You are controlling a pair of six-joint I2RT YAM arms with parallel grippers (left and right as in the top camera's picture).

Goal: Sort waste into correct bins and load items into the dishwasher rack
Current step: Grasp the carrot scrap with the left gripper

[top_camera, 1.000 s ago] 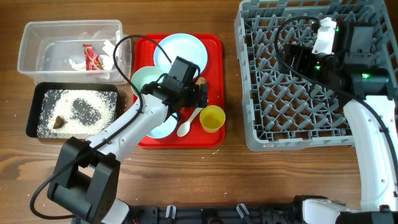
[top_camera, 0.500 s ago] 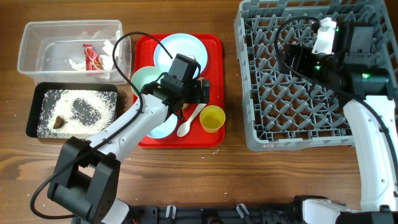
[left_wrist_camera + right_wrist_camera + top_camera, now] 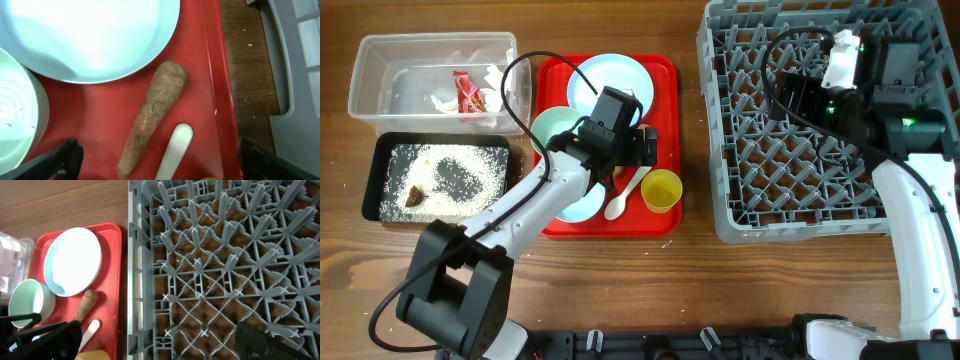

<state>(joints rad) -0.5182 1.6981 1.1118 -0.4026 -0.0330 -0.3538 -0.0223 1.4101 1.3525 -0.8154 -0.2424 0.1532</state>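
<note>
The carrot (image 3: 152, 117) lies flat on the red tray (image 3: 210, 65), slanting from its thick end just beside the plate (image 3: 95, 35) rim down to its thin end by the spoon (image 3: 175, 150) handle; the whitish bowl (image 3: 15, 120) sits off to one side of it. The left gripper (image 3: 160, 157) hovers over it with jaws spread wide and nothing between them; only the two fingertips show at the bottom corners of the wrist view. The right gripper (image 3: 155, 337) hangs over the rack (image 3: 225, 255), also wide and empty.

The carrot looks stiff, light and dull-skinned, so it should not crush or slip much; its taper is the trouble, since a pinch near the thin end may squirt it out. The better hold seems to be across the thick half, a little above the middle, clear of the spoon; the plate rim is close there, so one finger has little room to come down.

The black tray (image 3: 380, 170) holds the grains and the brown lump; the carrot likely belongs there, not in the tub (image 3: 380, 75).
</note>
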